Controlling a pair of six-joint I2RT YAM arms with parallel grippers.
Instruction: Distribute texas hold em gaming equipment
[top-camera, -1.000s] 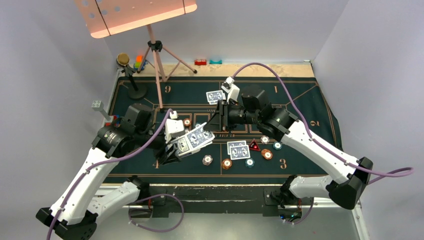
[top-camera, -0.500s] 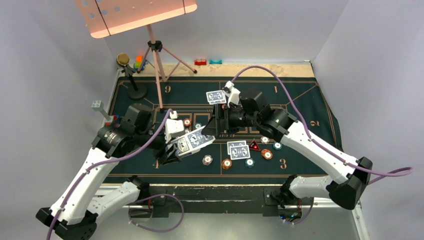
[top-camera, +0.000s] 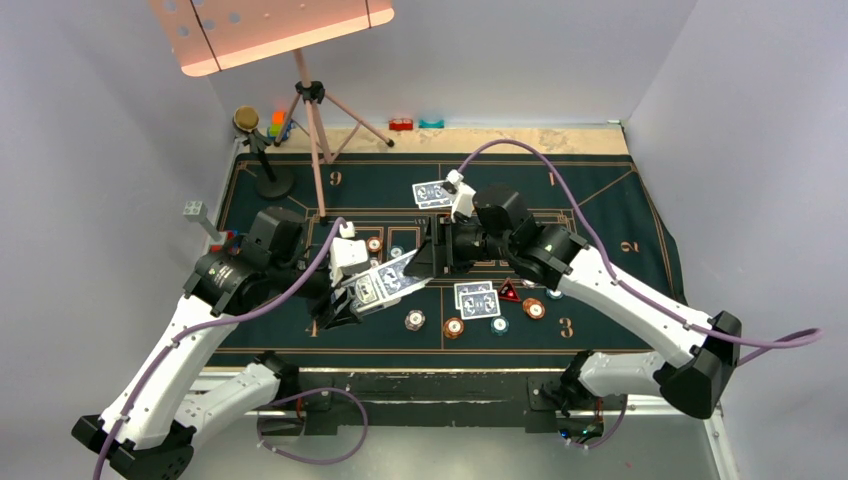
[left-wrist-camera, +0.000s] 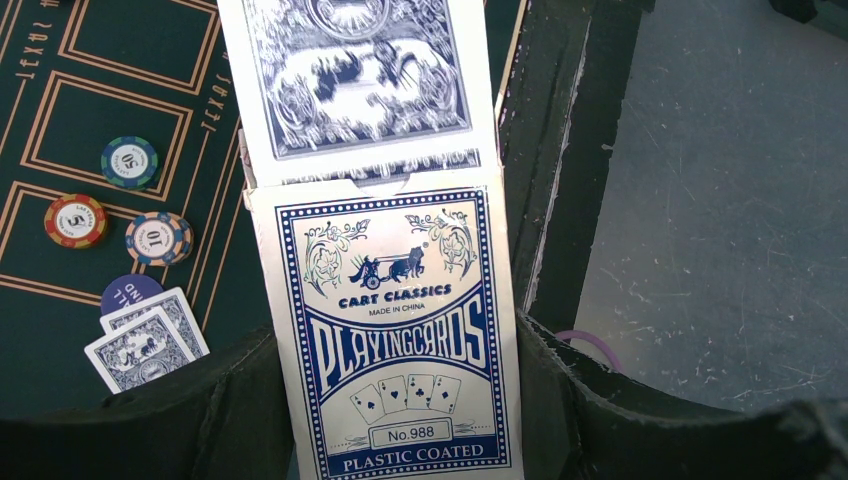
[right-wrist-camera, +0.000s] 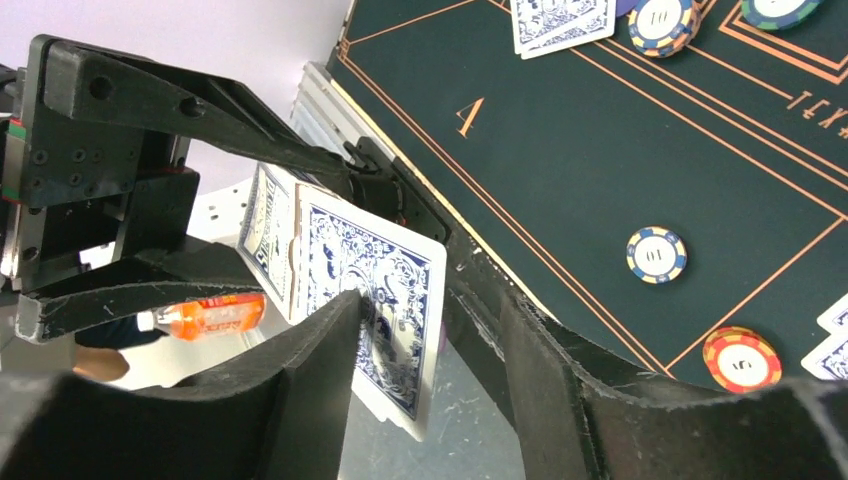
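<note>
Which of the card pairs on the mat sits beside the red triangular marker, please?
The middle pair, just left of the red triangular marker; the far pair lies apart, a third pair by a blue disc.

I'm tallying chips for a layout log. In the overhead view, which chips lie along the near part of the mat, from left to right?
pale chip → orange chip → teal chip → orange chip near the printed 3
</note>
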